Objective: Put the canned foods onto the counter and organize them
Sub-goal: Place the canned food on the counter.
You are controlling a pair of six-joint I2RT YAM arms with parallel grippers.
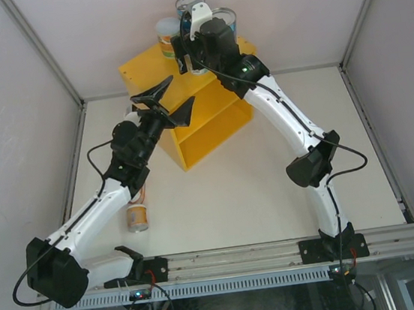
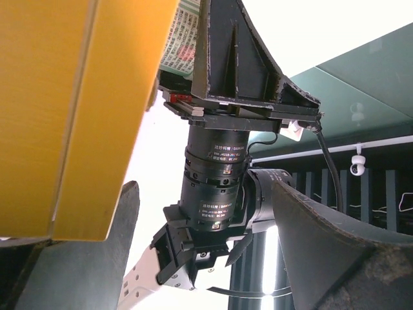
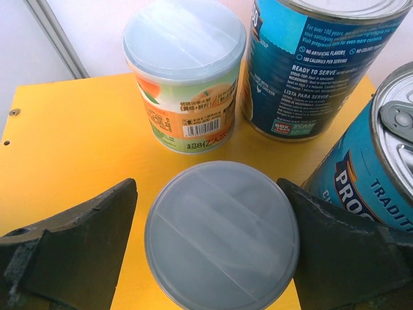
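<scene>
The yellow counter [image 1: 144,72] stands at the back of the table. On its top stand two tall blue-labelled cans [image 1: 190,6] [image 1: 225,18] and a pale-lidded can with an orange label [image 1: 168,36]. In the right wrist view these are the blue cans [image 3: 316,64] [image 3: 368,168] and the orange-label can [image 3: 184,84]. My right gripper [image 3: 210,248] is open around a second pale-lidded can [image 3: 222,226] that stands on the counter top [image 3: 71,135]. A gap shows at its left finger [image 3: 77,239]. My left gripper [image 1: 170,103] hangs open and empty by the counter's front left corner.
A small orange-label can [image 1: 137,216] sits on the white table by the left arm. In the left wrist view the counter's yellow wall [image 2: 58,110] fills the left side and the right arm's wrist [image 2: 213,181] hangs ahead. Enclosure walls stand on both sides.
</scene>
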